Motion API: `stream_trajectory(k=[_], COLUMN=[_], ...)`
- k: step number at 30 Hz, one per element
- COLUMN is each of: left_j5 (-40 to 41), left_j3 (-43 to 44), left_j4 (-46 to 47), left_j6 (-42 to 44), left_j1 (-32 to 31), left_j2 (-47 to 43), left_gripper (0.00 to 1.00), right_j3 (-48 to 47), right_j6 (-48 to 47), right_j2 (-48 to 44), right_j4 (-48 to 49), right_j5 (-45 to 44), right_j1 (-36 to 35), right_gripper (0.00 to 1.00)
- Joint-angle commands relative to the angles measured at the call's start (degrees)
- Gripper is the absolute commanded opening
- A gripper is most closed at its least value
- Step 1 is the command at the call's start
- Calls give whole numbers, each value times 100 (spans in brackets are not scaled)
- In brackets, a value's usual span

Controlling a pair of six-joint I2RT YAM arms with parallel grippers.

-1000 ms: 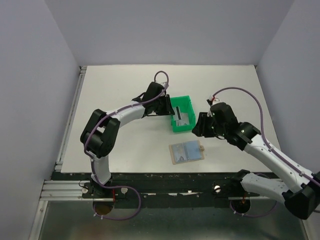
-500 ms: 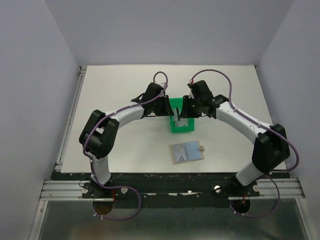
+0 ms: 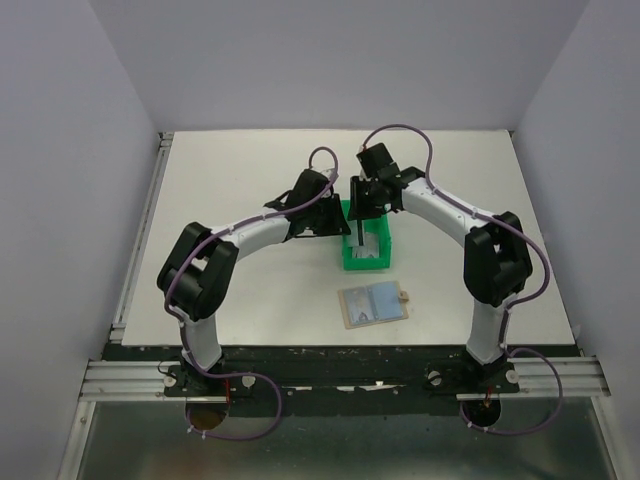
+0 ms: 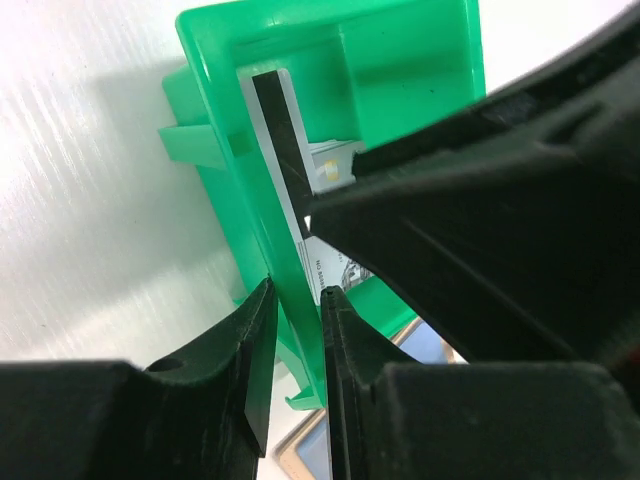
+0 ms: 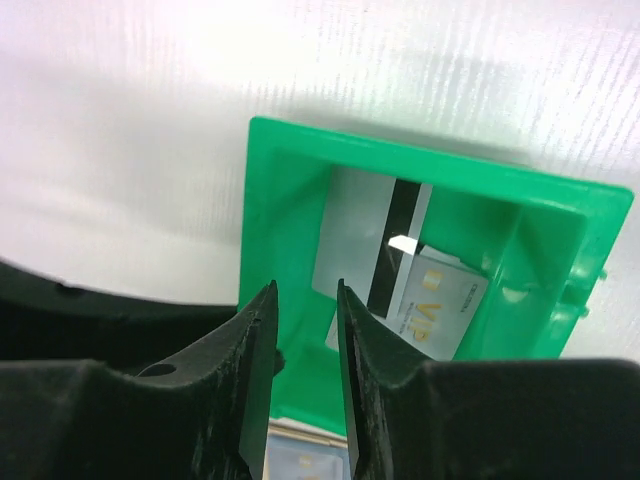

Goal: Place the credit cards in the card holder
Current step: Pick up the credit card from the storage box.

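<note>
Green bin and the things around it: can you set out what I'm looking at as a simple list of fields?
Green bin: sits on the table
Credit cards: two, both inside the bin, overlapping; one has a dark stripe, one has printing
Card holder: lying open on the table, apart from the bin on its near side
Left gripper: fingers clamped on one wall of the bin
Right gripper: open above the bin, holding nothing
</note>
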State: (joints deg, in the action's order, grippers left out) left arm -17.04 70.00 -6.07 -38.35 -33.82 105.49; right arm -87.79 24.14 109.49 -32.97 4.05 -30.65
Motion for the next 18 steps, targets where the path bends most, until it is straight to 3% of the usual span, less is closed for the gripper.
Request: stream_trajectory(k=[1, 8, 18], left_j5=[332, 684, 1194], left_j3=[-118, -179, -188], left_j4=[9, -35, -149], left_j6=[-252, -524, -981], left_j1=[-98, -168, -169], left_j2=[-240, -319, -459], left_gripper=[30, 29, 25], right_j3=[-317, -344, -344], right_j6=[-6, 135, 258], right_j2=[327, 450, 643], right_j4=[-455, -728, -878], right_j5=[-527, -968, -871], right_j1=[33, 33, 33], right_gripper=[38, 38, 40])
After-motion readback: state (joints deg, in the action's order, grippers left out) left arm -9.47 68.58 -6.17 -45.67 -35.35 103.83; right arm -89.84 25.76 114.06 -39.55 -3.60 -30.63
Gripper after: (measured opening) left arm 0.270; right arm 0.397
